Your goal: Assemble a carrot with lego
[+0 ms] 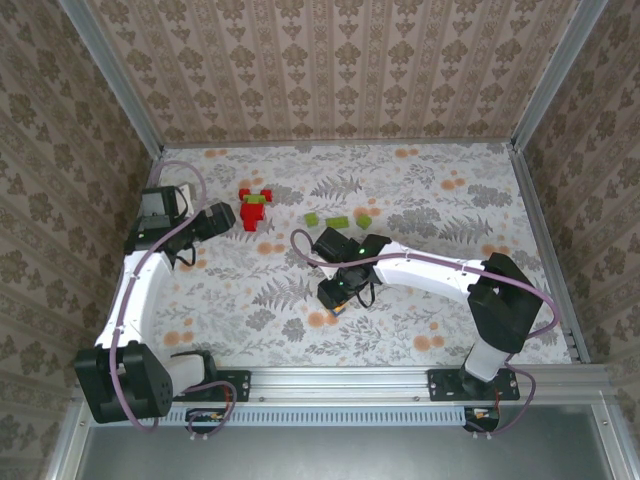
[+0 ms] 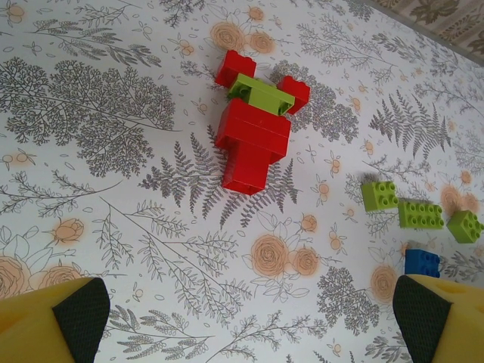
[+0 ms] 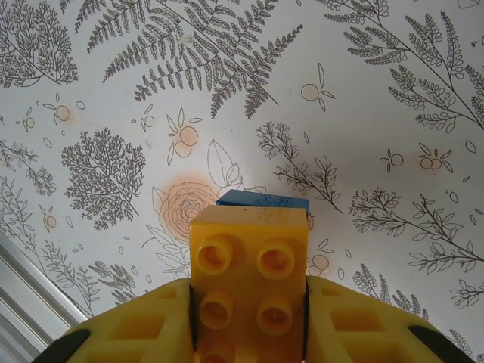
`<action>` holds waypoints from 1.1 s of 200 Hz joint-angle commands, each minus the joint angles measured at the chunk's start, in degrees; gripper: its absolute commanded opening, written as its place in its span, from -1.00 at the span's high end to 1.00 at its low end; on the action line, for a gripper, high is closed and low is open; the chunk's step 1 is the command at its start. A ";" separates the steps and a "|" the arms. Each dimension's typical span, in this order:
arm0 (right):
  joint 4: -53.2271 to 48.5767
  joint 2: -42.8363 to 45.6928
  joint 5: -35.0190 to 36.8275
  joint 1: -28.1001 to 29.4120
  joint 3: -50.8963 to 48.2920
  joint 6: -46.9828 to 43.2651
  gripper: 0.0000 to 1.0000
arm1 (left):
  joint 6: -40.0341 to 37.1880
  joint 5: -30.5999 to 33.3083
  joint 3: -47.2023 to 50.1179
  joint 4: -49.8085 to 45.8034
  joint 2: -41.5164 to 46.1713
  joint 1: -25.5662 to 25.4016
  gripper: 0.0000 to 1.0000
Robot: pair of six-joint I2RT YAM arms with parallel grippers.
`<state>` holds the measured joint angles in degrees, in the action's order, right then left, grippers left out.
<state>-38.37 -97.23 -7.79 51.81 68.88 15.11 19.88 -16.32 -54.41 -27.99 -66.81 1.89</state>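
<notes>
Recording the left gripper (image 1: 222, 218) at the left side of the table (image 1: 430, 335), jaws spread wide and gripping nothing. Noting, through the left wrist camera, two yellow fingers with dark pads (image 2: 79, 314) at the bottom corners, bare flowered surface between them. Finding a red-and-green cluster (image 2: 253, 132) of joined bricks lying ahead of that gripper and apart from it, the green piece laid across the red ones. Logging three loose green bricks (image 2: 421, 214) in a short row to the right of the cluster, near one another. Logging also a loose blue brick (image 2: 422, 262) close to the finger at the bottom right of that view.

Moving right: recording the right gripper (image 1: 336, 302) near the table's middle, nearer the arm bases than the green row, pointing down at the surface. Confirming through the right wrist camera jaws closed tight on the carrot (image 3: 249, 261), an orange-yellow studded stack clamped between the yellow fingers (image 3: 140, 321), one on each side. Noting a blue end brick (image 3: 263, 200) joined at the far tip of the stack, beyond the fingertips, facing an orange rose (image 3: 185, 208) printed on the table. Being unable to judge contact between that tip and the table. Placing the carrot well apart from the red-and-green cluster and from the left gripper.
</notes>
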 commanded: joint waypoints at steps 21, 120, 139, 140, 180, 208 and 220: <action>-2.82 -4.34 -1.53 1.52 -4.35 4.07 0.37 | -0.63 -0.57 -1.64 -0.75 0.14 -0.27 -1.00; -2.55 -0.57 -0.03 1.78 -1.87 3.65 0.41 | -0.67 -0.48 -1.63 -0.75 0.05 -0.28 -1.00; -3.06 -0.11 -0.03 1.75 -1.10 3.01 0.41 | -0.65 -0.42 -1.59 -0.76 0.09 -0.31 -1.00; -3.13 -0.09 0.01 1.77 -1.07 3.00 0.41 | -0.64 -0.40 -1.63 -0.76 0.05 -0.31 -1.00; -3.93 1.15 0.01 1.78 -0.29 2.68 0.41 | -0.63 -0.38 -1.65 -0.75 0.10 -0.26 -1.00; -4.09 2.10 0.22 1.78 -0.41 3.06 0.41 | -0.63 -0.38 -1.64 -0.75 0.05 -0.29 -1.00; -4.14 2.05 0.23 1.78 -0.63 3.17 0.41 | -0.63 -0.38 -1.62 -0.75 0.10 -0.28 -1.00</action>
<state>-38.57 -96.01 -7.35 53.21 68.20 18.20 19.88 -16.29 -54.41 -27.99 -66.81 1.89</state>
